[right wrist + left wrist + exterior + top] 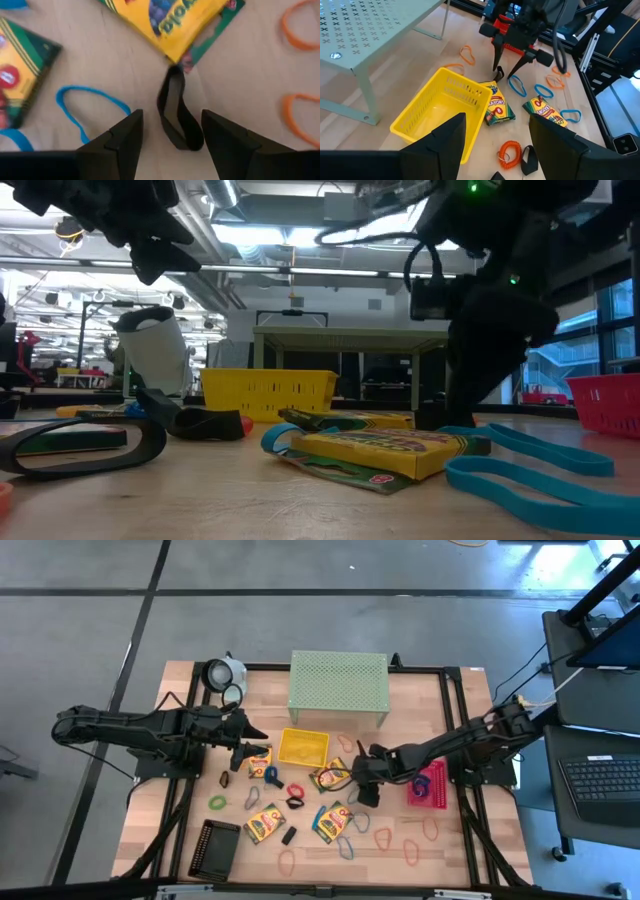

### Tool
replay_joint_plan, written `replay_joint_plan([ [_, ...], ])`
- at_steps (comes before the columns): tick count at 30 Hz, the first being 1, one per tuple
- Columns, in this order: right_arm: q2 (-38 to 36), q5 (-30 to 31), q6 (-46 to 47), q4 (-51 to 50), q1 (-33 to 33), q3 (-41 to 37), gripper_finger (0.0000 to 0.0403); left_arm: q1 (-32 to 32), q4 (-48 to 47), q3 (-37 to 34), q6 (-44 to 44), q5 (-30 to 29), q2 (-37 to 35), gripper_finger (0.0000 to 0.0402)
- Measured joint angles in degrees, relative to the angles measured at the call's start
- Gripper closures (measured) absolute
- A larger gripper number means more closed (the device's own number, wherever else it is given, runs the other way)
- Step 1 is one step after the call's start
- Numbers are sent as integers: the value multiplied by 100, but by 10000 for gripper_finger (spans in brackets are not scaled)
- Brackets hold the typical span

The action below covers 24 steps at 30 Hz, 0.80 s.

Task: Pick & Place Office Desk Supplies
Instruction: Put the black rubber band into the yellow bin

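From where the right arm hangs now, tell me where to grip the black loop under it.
Grip the black loop across one long side, coming straight down. It lies flat, and the right end effector is open astride it. Avoid the end touching the crayon box.

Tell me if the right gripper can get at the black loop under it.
Probably yes. The right gripper hangs open straight above the black loop, fingers either side. Nothing covers it, though one end touches the crayon box.
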Motion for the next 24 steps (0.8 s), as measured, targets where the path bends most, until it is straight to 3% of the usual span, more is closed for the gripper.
replay_joint_plan([
  [4, 69, -104, 196, -41, 0, 0, 251, 0, 60, 0, 4, 2, 0, 185],
  [8, 14, -94, 322, -43, 0, 0, 358, 0, 144, 0, 2, 3, 0, 185],
  [10, -3, -94, 269, -39, 0, 61, 387, 0, 158, 0, 0, 4, 0, 185],
  [15, -83, -92, 241, -167, -15, 374, 395, 1, 192, 0, 44, 4, 0, 185],
  [24, -91, 125, -532, -854, -85, 1677, 398, 0, 198, 0, 52, 4, 1, 185],
])
